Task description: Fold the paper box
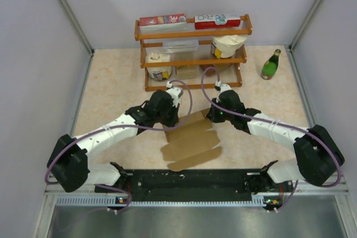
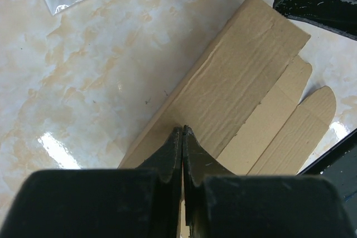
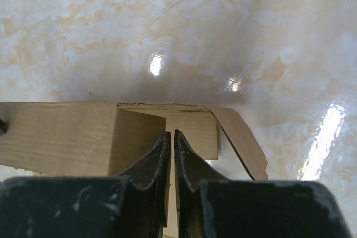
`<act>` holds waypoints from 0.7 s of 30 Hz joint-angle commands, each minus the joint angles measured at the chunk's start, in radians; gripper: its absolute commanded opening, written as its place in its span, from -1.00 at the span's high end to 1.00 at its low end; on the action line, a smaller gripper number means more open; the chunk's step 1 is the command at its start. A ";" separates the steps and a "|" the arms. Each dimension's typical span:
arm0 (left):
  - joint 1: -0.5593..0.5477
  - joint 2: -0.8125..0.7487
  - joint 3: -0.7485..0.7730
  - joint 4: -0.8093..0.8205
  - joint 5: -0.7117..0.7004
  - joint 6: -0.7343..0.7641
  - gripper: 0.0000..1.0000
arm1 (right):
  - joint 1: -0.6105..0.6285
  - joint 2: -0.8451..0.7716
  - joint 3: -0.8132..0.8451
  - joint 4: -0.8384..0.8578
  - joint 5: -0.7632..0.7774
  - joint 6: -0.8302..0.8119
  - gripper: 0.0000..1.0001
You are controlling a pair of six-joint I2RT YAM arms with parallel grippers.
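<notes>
From above, the paper box (image 1: pixel 192 140) lies half-flat before a wooden rack (image 1: pixel 192 35) holding cartons (image 1: pixel 163 20); my left wrist shows my left claw (image 2: pixel 182 132) pressed together at its edge; my right wrist shows my right claw (image 3: pixel 170 135) pinching a raised flap.

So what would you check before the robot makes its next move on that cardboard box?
1. Left hand shut: ok.
2. Left hand pinching the box: cannot tell; its tips meet at the box's edge.
3. Right hand gripping cardboard: ok, it seems; a strip shows inside its grip.
4. Box folded up: not ok; the near flaps lie flat on the table.
5. Bottle out of the way: ok; upright, well apart from both arms.
</notes>
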 commanded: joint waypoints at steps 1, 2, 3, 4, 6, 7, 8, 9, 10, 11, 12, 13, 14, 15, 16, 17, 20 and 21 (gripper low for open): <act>-0.008 0.009 -0.011 0.045 0.010 -0.014 1.00 | -0.010 0.012 0.042 0.090 -0.077 -0.011 0.88; -0.009 0.012 -0.013 0.046 0.010 -0.015 1.00 | -0.010 0.018 0.040 0.094 -0.093 -0.009 0.88; -0.011 0.012 -0.017 0.049 0.011 -0.017 1.00 | -0.010 0.020 0.040 0.100 -0.108 -0.006 0.88; -0.013 0.014 -0.019 0.051 0.011 -0.017 1.00 | -0.010 0.024 0.037 0.106 -0.119 -0.005 0.87; -0.016 0.017 -0.021 0.053 0.011 -0.018 1.00 | -0.013 0.027 0.031 0.119 -0.137 0.003 0.87; -0.016 0.020 -0.022 0.053 0.010 -0.018 1.00 | -0.016 0.029 0.028 0.122 -0.143 0.006 0.86; -0.017 0.021 -0.022 0.053 0.011 -0.020 1.00 | -0.019 0.030 0.024 0.126 -0.152 0.012 0.86; -0.019 0.023 -0.021 0.053 0.011 -0.020 1.00 | -0.024 0.030 0.019 0.134 -0.162 0.017 0.86; -0.020 0.024 -0.022 0.053 0.011 -0.021 1.00 | -0.029 0.030 0.013 0.140 -0.172 0.021 0.86; -0.022 0.027 -0.022 0.056 0.013 -0.021 1.00 | -0.036 0.032 0.008 0.148 -0.182 0.027 0.86; -0.023 0.029 -0.025 0.057 0.011 -0.021 1.00 | -0.041 0.030 0.001 0.157 -0.194 0.033 0.86; -0.026 0.030 -0.027 0.057 0.008 -0.023 1.00 | -0.049 0.032 -0.006 0.162 -0.200 0.035 0.86; -0.028 0.030 -0.027 0.057 0.007 -0.023 1.00 | -0.053 0.032 -0.009 0.163 -0.200 0.035 0.85; -0.029 0.030 -0.025 0.057 0.005 -0.023 1.00 | -0.056 0.032 -0.012 0.160 -0.191 0.035 0.85; -0.029 0.032 -0.027 0.057 0.005 -0.023 1.00 | -0.058 0.032 -0.012 0.150 -0.179 0.027 0.85; -0.031 0.029 -0.028 0.057 0.004 -0.023 1.00 | -0.056 0.036 -0.010 0.133 -0.165 0.018 0.84; -0.031 0.027 -0.030 0.057 0.000 -0.024 1.00 | -0.058 0.046 -0.004 0.088 -0.111 -0.028 0.82; -0.032 0.029 -0.028 0.057 0.000 -0.024 1.00 | -0.058 0.049 -0.004 0.074 -0.094 -0.042 0.82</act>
